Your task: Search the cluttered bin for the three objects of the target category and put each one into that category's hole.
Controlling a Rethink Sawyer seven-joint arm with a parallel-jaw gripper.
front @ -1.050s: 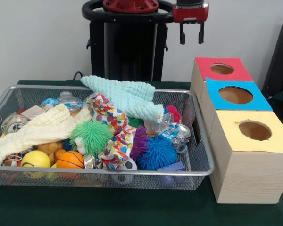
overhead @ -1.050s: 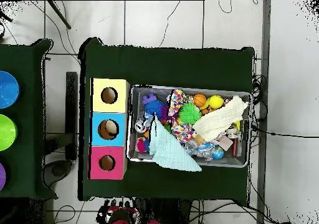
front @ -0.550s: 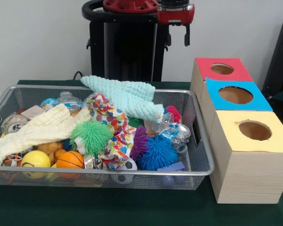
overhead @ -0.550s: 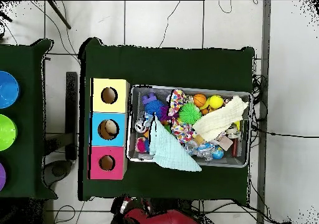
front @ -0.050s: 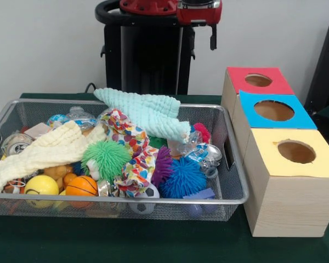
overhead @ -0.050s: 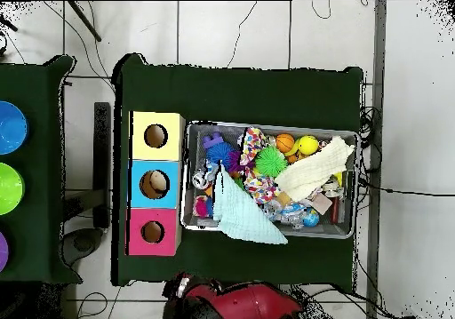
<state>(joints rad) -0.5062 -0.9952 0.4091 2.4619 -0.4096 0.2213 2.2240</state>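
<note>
Front view: gripper high at the top edge behind the mesh bin, well clear of the clutter; it is open and empty. Search step, by my reading; target category unclear, all three box holes beside the bin. Next move likely calls for descending onto one piece, perhaps the blue spiky ball.

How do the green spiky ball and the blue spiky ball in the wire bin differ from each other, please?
The green spiky ball lies near the middle of the wire bin, between the cream cloth and the patterned cloth; the blue spiky ball lies nearer the boxes, by the front rim. The green one looks a little smaller than the blue. Both are round, covered in soft spikes, and untouched.
</note>
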